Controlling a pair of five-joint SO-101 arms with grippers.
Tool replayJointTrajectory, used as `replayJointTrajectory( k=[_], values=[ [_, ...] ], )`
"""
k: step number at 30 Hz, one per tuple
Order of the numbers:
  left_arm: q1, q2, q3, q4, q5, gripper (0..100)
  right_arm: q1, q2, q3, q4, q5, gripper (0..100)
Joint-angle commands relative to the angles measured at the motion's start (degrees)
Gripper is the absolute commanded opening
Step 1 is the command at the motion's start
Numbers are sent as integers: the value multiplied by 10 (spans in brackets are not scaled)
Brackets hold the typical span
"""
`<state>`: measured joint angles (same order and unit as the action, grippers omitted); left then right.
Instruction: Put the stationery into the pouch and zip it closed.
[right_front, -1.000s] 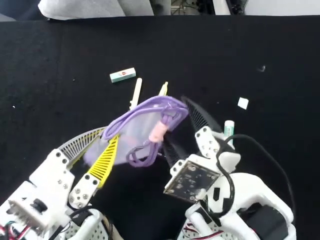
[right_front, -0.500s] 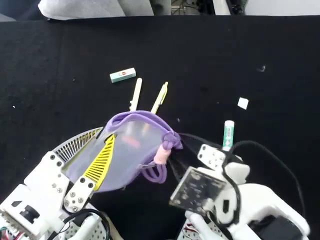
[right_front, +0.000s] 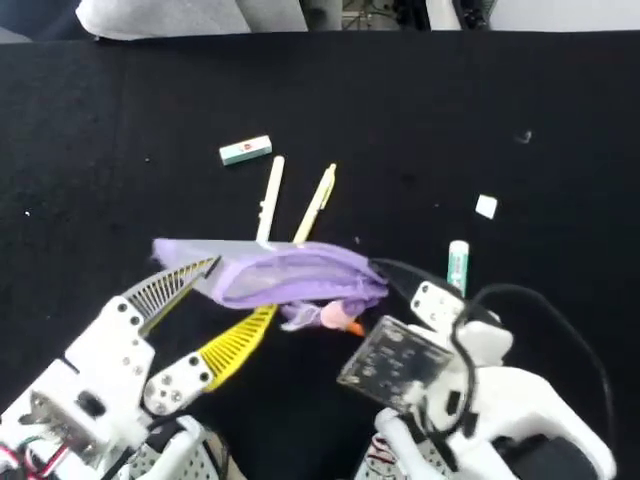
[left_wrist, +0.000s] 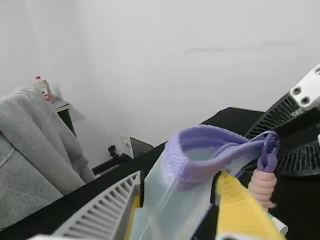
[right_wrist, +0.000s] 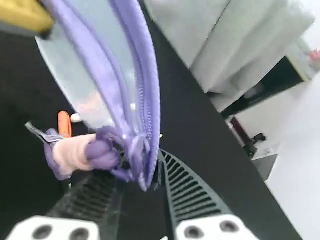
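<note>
A translucent pouch (right_front: 285, 272) with a purple zipper band hangs stretched between both grippers over the black table. My left gripper (right_front: 240, 288), with one grey and one yellow finger, is opening around the pouch's body (left_wrist: 172, 200). At the other end my right gripper (right_front: 372, 285) is shut on the zipper edge (right_wrist: 145, 115), beside the pink tassel (right_front: 333, 316). Beyond the pouch lie a cream pen (right_front: 270, 190), a yellow pen (right_front: 318, 200) and an eraser (right_front: 245, 150). A green and white stick (right_front: 457, 265) lies just past the right arm.
A small white piece (right_front: 486, 207) lies to the right on the black table (right_front: 120, 120). A grey garment (right_front: 160, 15) sits past the table's far edge. Both arm bases crowd the near edge.
The pouch, bunched and hanging a second ago, is now stretched open between the grippers. Its far edge now covers the near ends of the two pens.
</note>
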<state>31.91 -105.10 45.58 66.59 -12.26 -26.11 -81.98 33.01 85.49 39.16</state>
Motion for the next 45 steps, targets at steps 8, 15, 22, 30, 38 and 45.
replayJointTrajectory(
  k=[8,15,22,30,38,45],
  values=[
    [0,5,-55,20,-85,252,-81,20,19,-18,-25,12],
    [0,5,-82,112,-151,252,-98,19,25,-17,-21,12],
    [0,7,-47,146,-212,252,-202,19,2,39,-25,12],
    [-44,7,-44,132,-234,252,-224,20,-1,61,-23,12],
    [-52,7,-5,129,-304,252,-223,21,7,71,11,12],
    [-53,7,-1,134,-338,252,-222,15,17,43,10,14]
  ],
)
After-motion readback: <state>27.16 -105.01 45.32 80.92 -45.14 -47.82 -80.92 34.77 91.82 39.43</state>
